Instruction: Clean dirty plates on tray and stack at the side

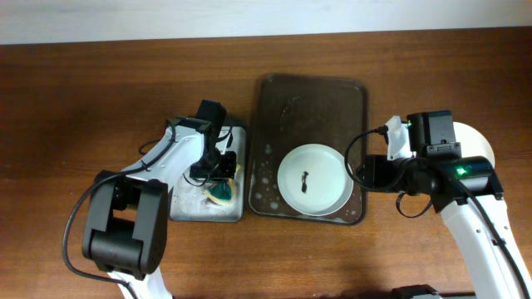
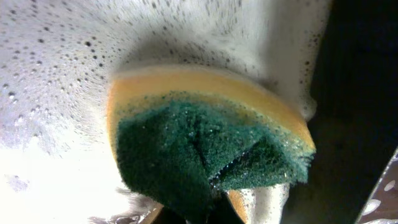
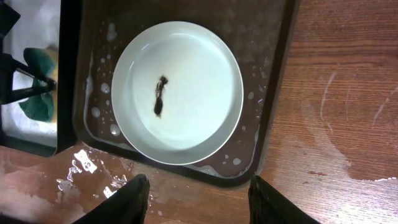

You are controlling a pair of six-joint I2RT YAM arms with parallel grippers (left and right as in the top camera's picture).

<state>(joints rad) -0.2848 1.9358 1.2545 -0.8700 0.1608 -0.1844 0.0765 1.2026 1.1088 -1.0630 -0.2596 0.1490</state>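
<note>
One white plate [image 1: 312, 180] with a dark smear in its middle lies on the near half of the dark brown tray [image 1: 309, 91]. It also shows in the right wrist view [image 3: 186, 62], on the wet tray [image 3: 273, 93]. My right gripper [image 3: 199, 199] is open and empty, above the table just off the tray's right rim [image 1: 359, 172]. My left gripper [image 1: 218, 176] is shut on a green and yellow sponge [image 2: 205, 137] over the grey sponge tray [image 1: 191, 208]. Another white plate [image 1: 482, 141] lies on the table at the right, partly hidden by my right arm.
Soapy foam covers the sponge tray [image 2: 56, 74]. Water drops lie on the brown tray's floor and on the wooden table [image 3: 348, 143] beside it. The sponge tray stands right against the brown tray's left rim.
</note>
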